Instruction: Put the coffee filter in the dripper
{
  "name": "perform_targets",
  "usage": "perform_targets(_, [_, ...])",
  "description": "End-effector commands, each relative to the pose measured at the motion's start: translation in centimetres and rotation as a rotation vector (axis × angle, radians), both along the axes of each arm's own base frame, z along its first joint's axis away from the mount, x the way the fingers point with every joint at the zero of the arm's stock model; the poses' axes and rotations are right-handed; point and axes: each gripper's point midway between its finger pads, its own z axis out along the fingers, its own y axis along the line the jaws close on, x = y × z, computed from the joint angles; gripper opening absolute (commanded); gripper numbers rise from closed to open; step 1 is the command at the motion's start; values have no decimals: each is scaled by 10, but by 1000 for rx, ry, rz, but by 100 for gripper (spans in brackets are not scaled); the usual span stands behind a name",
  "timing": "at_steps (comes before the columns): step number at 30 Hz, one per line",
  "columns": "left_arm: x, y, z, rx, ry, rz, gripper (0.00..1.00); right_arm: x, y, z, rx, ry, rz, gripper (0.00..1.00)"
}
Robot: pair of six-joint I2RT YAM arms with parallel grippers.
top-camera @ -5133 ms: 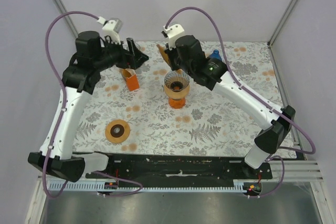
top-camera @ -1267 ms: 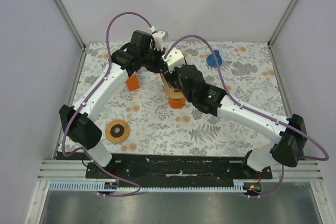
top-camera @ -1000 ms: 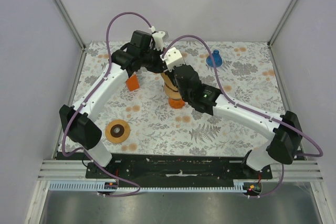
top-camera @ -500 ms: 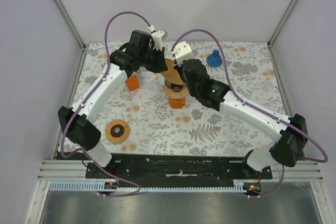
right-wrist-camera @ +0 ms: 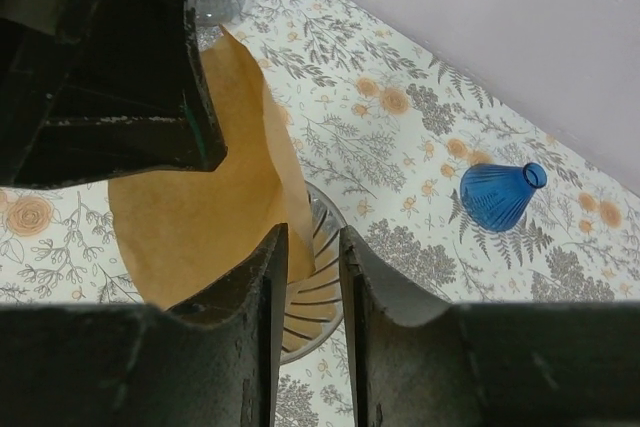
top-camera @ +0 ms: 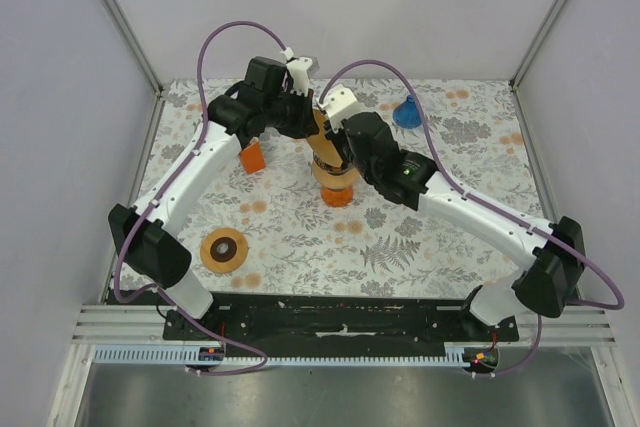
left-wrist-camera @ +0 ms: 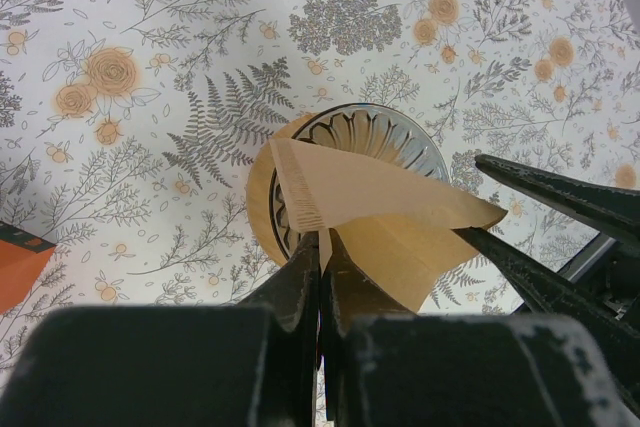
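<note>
The coffee filter, a tan paper cone, hangs part-opened just above the glass dripper on its orange base. My left gripper is shut on the filter's seam edge. The right gripper comes in from the other side with its jaws a little apart. The filter's free edge lies at that gap, over the ribbed dripper bowl, and the jaws are not closed on it. From above, both grippers meet over the dripper and hide most of the filter.
A blue ribbed funnel-shaped piece stands at the back right, also visible from the right wrist. An orange box sits left of the dripper. A brown round disc lies near the front left.
The left arm has moved in a little and shut its gripper on the filter above the dripper. In the last second the right wrist swung out right, then back in against the filter.
</note>
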Motion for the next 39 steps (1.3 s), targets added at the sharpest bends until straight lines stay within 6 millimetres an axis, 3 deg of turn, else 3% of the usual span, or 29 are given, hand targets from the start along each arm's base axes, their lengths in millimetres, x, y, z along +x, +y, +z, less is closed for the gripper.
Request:
perform_targets(1, [-6,0,21,-39,-43,-4,2,8,15,22,35,-37,40,34])
perform_targets(3, [-8,-1,18,-36,-37,-13,2,14,15,22,51,-23,23,31])
perform_targets(6, [-11,0,13,-20,-34,-27,2,21,9,21,83,16,-6,18])
perform_targets(12, [-15,-1,5,4,-12,-70,2,13,3,14,103,124,37,0])
perform_targets(17, [-20,-5,9,6,-12,-114,2,-3,2,5,120,253,91,0])
perform_targets(24, [-31,-9,19,0,-21,-177,7,-25,-2,13,132,359,129,0])
perform_targets(27, [-33,-9,12,9,-8,-186,9,-28,-4,8,125,390,133,0])
perform_targets(32, [-34,-12,-18,37,76,-208,11,-20,-5,-15,118,471,131,0])
perform_targets(34, [-28,-13,-24,52,82,-208,17,-16,-3,-24,127,506,140,0])
perform_targets(39, [-14,-12,-18,80,34,-178,39,-6,-6,-39,127,543,118,0])
